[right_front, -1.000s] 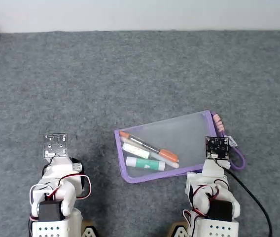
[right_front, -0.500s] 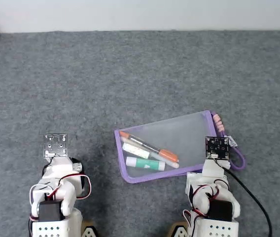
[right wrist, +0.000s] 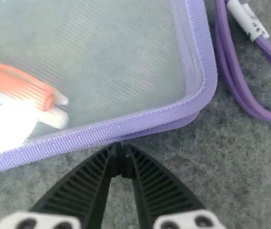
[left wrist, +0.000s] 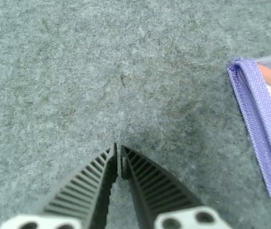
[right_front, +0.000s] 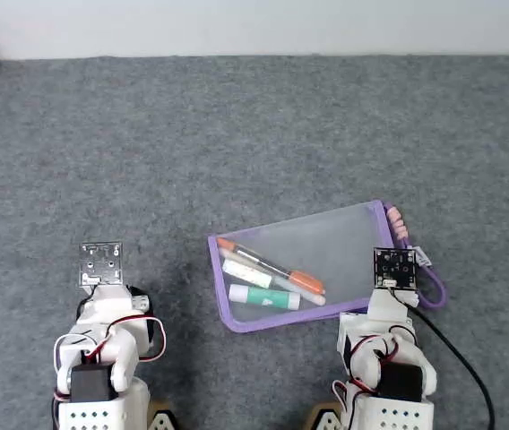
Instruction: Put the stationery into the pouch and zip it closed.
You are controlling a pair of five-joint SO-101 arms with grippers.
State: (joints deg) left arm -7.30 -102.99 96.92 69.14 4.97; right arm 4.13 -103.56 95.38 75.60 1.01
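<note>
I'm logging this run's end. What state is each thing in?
pouch: flat on the mat, near edge looks zipped.
orange marker: inside the pouch.
white pen: inside the pouch.
white block: inside the pouch.
green stick: inside the pouch.
purple strap: loose on the mat beside the pouch.
left gripper: shut, empty.
right gripper: shut, empty, at the pouch's edge.

Counted one pouch (right_front: 344, 235) at lower right, four stationery pieces inside (orange pen (right_front: 271, 266), white marker (right_front: 253, 274), white block, green stick (right_front: 268, 297)), one purple loop (right_front: 435, 288), and two grippers: left gripper (left wrist: 118, 148), right gripper (right wrist: 122, 150).
</note>
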